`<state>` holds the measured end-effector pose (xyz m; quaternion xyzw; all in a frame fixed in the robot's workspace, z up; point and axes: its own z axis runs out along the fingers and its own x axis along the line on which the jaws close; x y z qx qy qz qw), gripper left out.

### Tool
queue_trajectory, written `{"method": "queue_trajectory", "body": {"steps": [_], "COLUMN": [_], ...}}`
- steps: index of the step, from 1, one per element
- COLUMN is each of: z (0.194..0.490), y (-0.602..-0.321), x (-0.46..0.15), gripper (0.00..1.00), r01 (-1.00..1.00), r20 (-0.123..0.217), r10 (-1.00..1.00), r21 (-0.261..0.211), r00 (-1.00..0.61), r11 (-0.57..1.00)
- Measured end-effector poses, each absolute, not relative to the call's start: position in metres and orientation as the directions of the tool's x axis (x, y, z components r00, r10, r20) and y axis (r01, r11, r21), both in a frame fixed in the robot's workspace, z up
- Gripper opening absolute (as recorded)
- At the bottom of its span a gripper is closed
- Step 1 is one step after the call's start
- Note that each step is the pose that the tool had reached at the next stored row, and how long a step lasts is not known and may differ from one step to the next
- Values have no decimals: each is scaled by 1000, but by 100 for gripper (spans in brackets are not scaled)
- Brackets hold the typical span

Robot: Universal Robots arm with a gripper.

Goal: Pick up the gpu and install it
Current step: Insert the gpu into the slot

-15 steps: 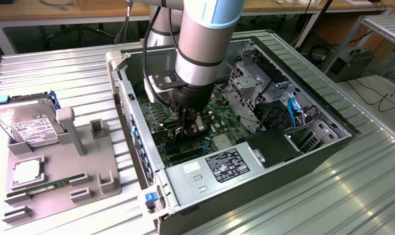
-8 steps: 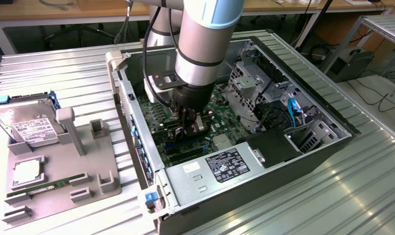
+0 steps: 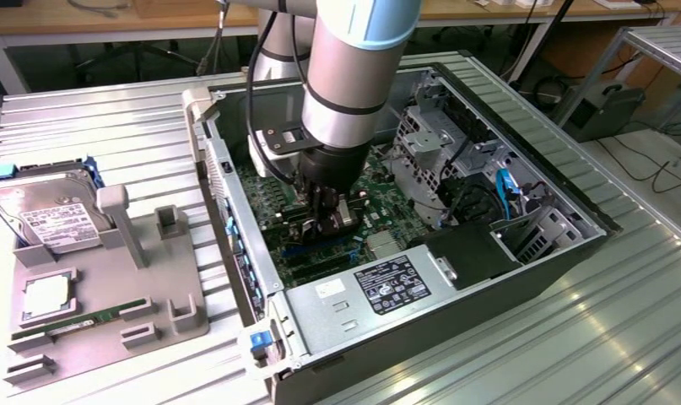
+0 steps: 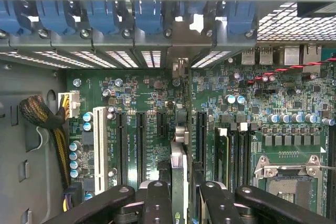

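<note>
You had the arm reaching down into the open computer case (image 3: 453, 278), which lay on its side on the slatted metal counter (image 3: 127, 126). The gripper (image 3: 323, 221) was low over the green motherboard (image 3: 369, 190), between the case's rear wall and the drive cage.

In the wrist view the gripper (image 4: 178, 195) had its fingers (image 4: 157, 203) closed on the graphics card (image 4: 178, 150), which showed edge-on as a thin strip running from between the fingers toward the rear slot openings. So the pickup was done: the card was off the counter and inside the case, held upright above the board.

The card's edge ran alongside the long black expansion slots (image 4: 140, 145), near the one just beside the memory slots (image 4: 236, 156). Its metal end reached toward the row of blue slot clips (image 4: 149, 17) at the back wall. You could not tell from these pictures whether the card's lower edge had already entered a slot or hung just above it; the card itself hid the contact line.

My reading was that you were in the install step, at alignment or early seating. What was left, as far as could be judged: pressing the card fully home and letting go.

On the grey tray (image 3: 104, 312) at the exterior view's left, the hard drive (image 3: 47, 215) and a green memory stick (image 3: 64, 329) sat in their places.
</note>
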<state>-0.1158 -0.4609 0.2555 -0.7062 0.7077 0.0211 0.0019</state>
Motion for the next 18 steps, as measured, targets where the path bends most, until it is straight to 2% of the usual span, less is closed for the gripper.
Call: {"method": "queue_trajectory", "body": {"steps": [4, 5, 6, 7, 13, 18], "z": [255, 255, 255, 256, 259, 280], "y": [-461, -461, -461, -461, -461, -461], "x": [-116, -116, -116, -116, -116, -116], "gripper": [27, 33, 33, 40, 40, 40], "r01": [-1000, -1000, -1000, -1000, -1000, -1000], "r20": [-33, -33, -33, -33, -32, -32], "r10": [-999, -999, -999, -999, -999, -999], "r21": [27, 27, 27, 27, 27, 27], "r00": [-3, -3, -2, -2, -3, -2], "r11": [2, 2, 2, 2, 2, 2]}}
